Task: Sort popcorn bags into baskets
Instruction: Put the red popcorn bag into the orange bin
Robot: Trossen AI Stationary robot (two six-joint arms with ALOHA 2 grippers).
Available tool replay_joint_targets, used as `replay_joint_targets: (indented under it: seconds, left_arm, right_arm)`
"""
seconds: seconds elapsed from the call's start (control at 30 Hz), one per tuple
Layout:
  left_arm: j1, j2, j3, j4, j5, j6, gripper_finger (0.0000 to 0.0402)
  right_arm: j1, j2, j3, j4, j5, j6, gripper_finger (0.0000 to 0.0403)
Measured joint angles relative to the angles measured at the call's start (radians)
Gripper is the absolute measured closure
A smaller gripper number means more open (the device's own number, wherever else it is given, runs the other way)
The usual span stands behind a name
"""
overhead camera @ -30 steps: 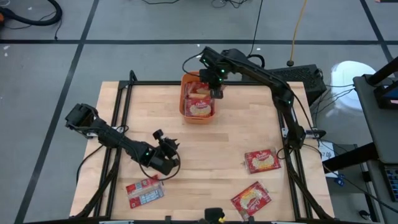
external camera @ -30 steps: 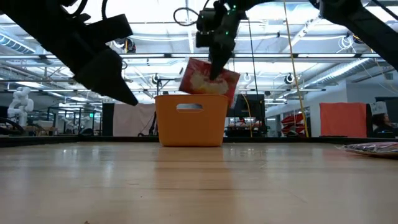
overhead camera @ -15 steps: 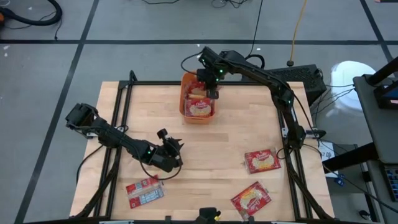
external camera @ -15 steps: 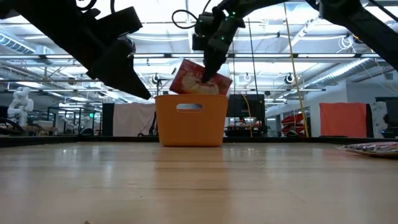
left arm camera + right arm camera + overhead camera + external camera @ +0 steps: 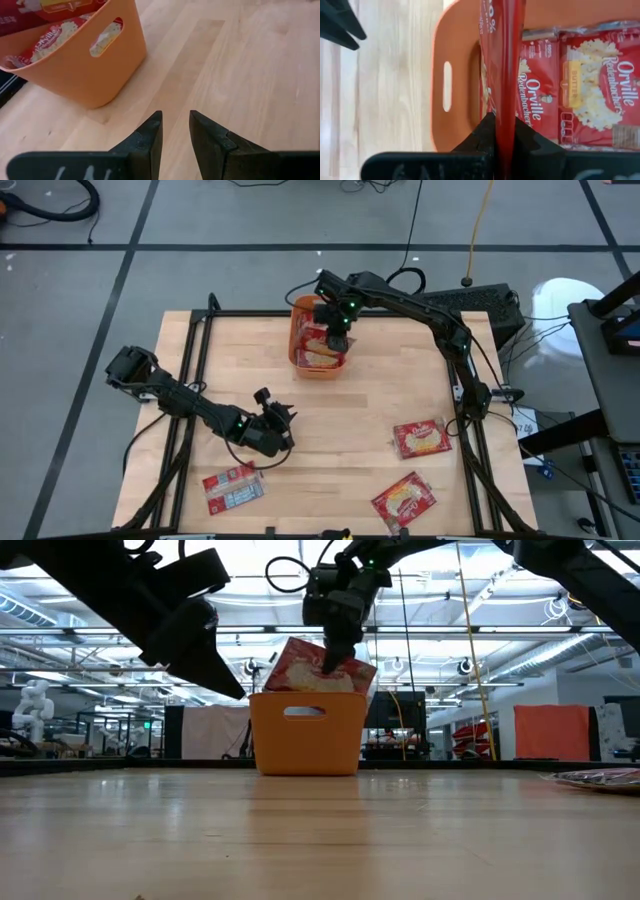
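Low view: right end effector (image 5: 335,660), clamped on a popcorn bag (image 5: 318,668), had lowered it into the basket (image 5: 306,735); release due. Left end effector (image 5: 175,131) idled part-open, empty.

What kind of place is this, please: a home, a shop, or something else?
Probably a robotics lab or workshop hall. The wooden table stands on a grey floor marked with dark lines, cables trail behind it, and the low view shows an open ceiling with strip lights and a white robot figure.
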Motion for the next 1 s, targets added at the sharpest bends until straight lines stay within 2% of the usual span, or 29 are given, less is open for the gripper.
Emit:
replay_joint_targets:
  seconds: [0.13,0.3,0.6,1.0]
  left_arm:
    - [0.0,0.0,0.0,0.009,0.0,0.002,0.03]
    - [0.0,0.0,0.0,0.012,0.0,-0.005,0.03]
    - [0.0,0.0,0.0,0.012,0.0,0.029,0.03]
    - [0.004,0.0,0.0,0.012,-0.001,0.03,0.03]
  right_arm:
    - [-0.001,0.0,0.0,-0.019,0.0,0.009,0.0389]
    - [0.006,0.0,-0.032,-0.007,-0.073,-0.009,0.0389]
    - [0.023,0.0,-0.117,0.04,-0.072,-0.005,0.0389]
    - [0.048,0.0,-0.15,0.099,-0.053,-0.039,0.0386]
